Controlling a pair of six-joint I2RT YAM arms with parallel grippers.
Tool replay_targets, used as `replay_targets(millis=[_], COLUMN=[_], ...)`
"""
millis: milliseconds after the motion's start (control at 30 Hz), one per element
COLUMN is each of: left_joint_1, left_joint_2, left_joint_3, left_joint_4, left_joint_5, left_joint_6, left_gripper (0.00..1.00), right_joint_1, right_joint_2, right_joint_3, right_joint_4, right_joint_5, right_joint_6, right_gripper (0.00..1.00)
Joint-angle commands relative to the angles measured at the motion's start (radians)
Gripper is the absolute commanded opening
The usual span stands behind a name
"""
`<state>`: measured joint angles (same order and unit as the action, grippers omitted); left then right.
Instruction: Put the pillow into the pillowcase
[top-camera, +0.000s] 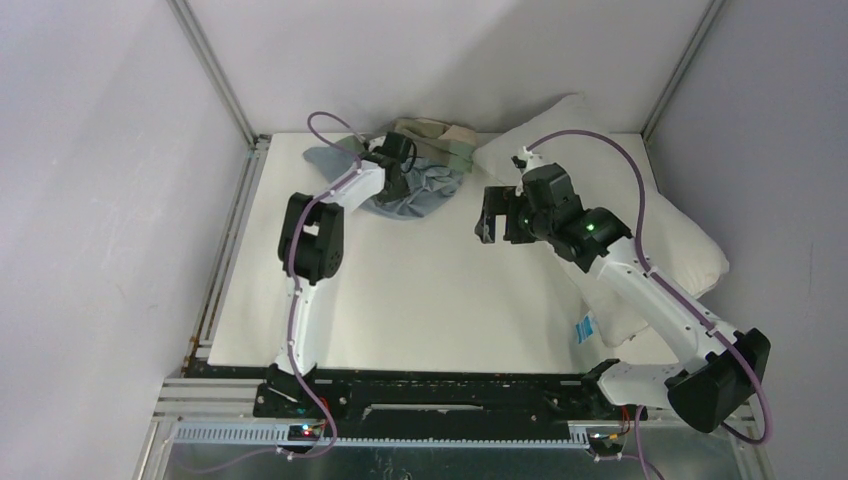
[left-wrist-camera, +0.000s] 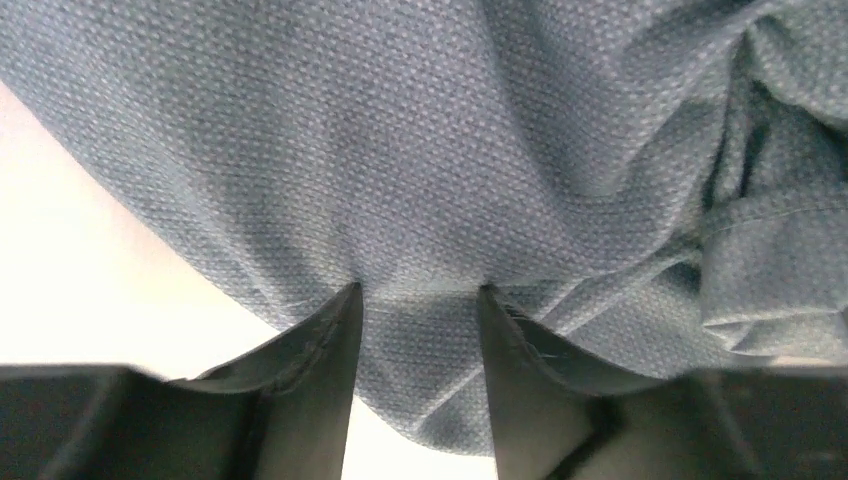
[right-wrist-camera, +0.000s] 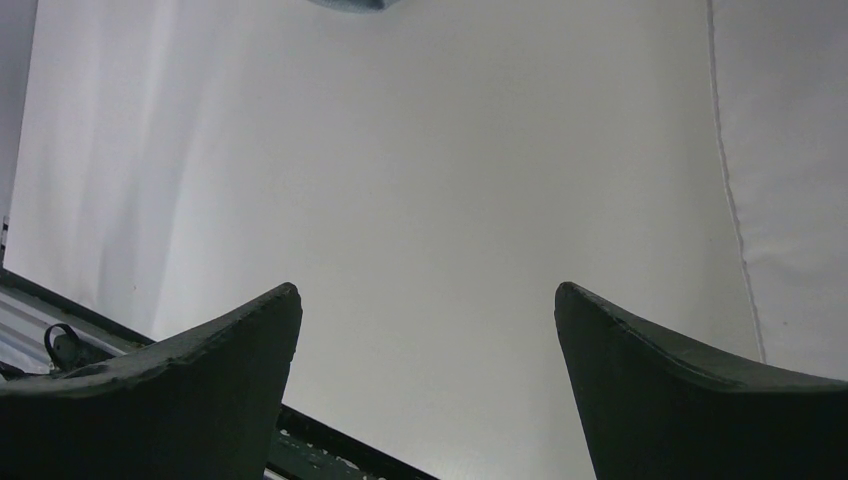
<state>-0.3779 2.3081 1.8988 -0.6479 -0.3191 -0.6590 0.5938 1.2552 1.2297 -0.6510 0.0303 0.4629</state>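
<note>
White table (top-camera: 430, 300) | L hand (left-wrist-camera: 420, 288) parted on pillowcase (left-wrist-camera: 450, 150) | R hand (right-wrist-camera: 428, 292) wide

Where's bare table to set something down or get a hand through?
Free: middle of the table, bordered by left arm, pillow, pillowcase and near edge; also a strip left of the left arm. Crowded: far edge, left gripper against the pillowcase; right side, pillow under right arm.

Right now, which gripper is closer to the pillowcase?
Left. The left gripper is on the pillowcase, pressed against its cloth. The right gripper hangs open over the table, apart from it, between the pillowcase and the pillow.
</note>
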Motion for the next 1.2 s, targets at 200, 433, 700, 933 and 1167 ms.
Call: replay_targets(millis=[200, 433, 700, 933, 1167], left_joint_1=[-0.019, -0.021, -0.052, -0.055, -0.047], left_joint_2=[-0.176, -0.370, -0.470, -0.445, -0.276], left_joint_3=[-0.246, -0.485, -0.558, -0.511, -0.345], left_joint_4=[0.111, 0.221, 0.235, 0.224, 0.094], left_joint_5=[0.037, 0.075, 0.097, 0.055, 0.002], left_joint_6=[-0.008, 0.012, 0.039, 0.056, 0.009], left_gripper=[0.00, 0.00, 0.00, 0.35, 0.66], right_joint_1=[0.004, 0.013, 0.048, 0.067, 0.072], right_joint_2=[0.013, 0.089, 0.198, 0.260, 0.268], right_joint_3=[-0.018, -0.020, -0.020, -0.019, -0.020], right_joint_4=[0.056, 0.112, 0.158, 0.180, 0.138], right_joint_5=[-0.008, -0.016, -0.018, -0.038, -0.002], right_joint_6=[0.007, -0.006, -0.006, -0.006, -0.011], right_gripper=[1.00, 1.00, 1.00, 1.00, 1.00])
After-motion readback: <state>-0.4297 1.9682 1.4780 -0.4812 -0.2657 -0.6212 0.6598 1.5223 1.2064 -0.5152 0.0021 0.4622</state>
